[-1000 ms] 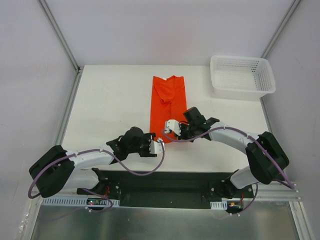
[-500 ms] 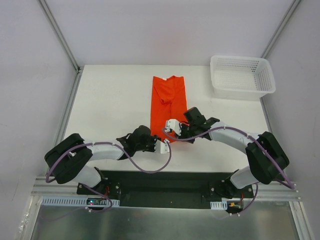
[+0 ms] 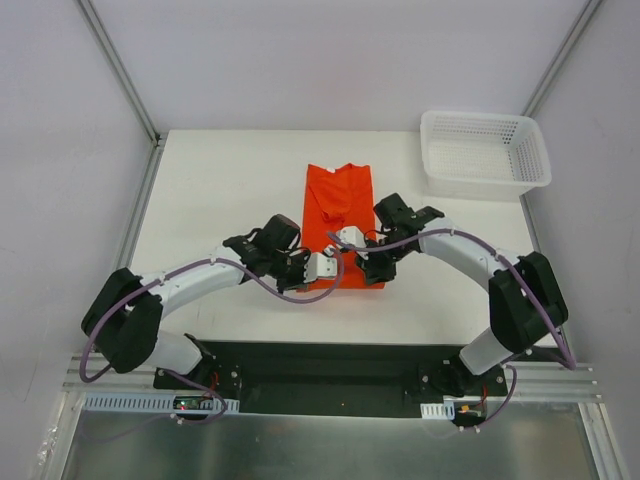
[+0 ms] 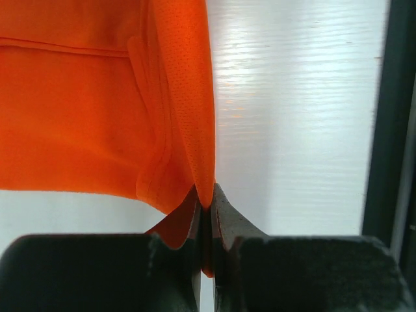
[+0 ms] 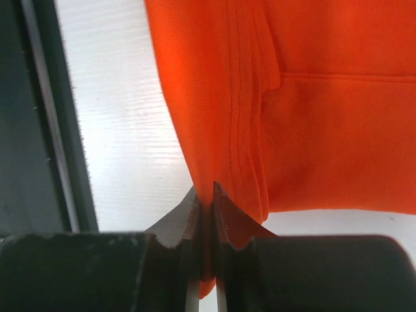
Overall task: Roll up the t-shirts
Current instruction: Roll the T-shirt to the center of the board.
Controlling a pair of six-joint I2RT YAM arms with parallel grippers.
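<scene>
At the table's near edge a black base plate (image 3: 330, 375) carries both arms, and purple cables (image 3: 290, 294) loop along them toward the wrists. Both arms reach inward over the white table (image 3: 220, 190) and meet above the near end of the t-shirt (image 3: 335, 195).

Seen from the left wrist, the left gripper (image 4: 207, 198) has its jaws pressed together on a thin fold of orange-red cloth. The fold rises out of the pinch as a narrow ridge, and its fine mesh weave shows clearly. To the left of that ridge the rest of the cloth spreads flat, with a seam running across it. To the right lies bare table, then a dark strip at the frame's edge.

Seen from the right wrist, the picture is nearly mirrored. The right gripper (image 5: 207, 195) is likewise clamped on an edge of the shirt, where two parallel lines of hem stitching run down into the jaws. The cloth spreads to the right; bare table and a dark strip lie to the left.

From above, the shirt is a long narrow strip folded lengthwise, lying at the middle of the table and running from near to far. Its near end is held on either side by the grippers — the collar end lies at the far side.

Farther back, at the table's far right corner, stands a white mesh basket (image 3: 478, 186), well apart from the shirt. Metal frame posts (image 3: 120, 70) and pale grey walls close off the far side.
</scene>
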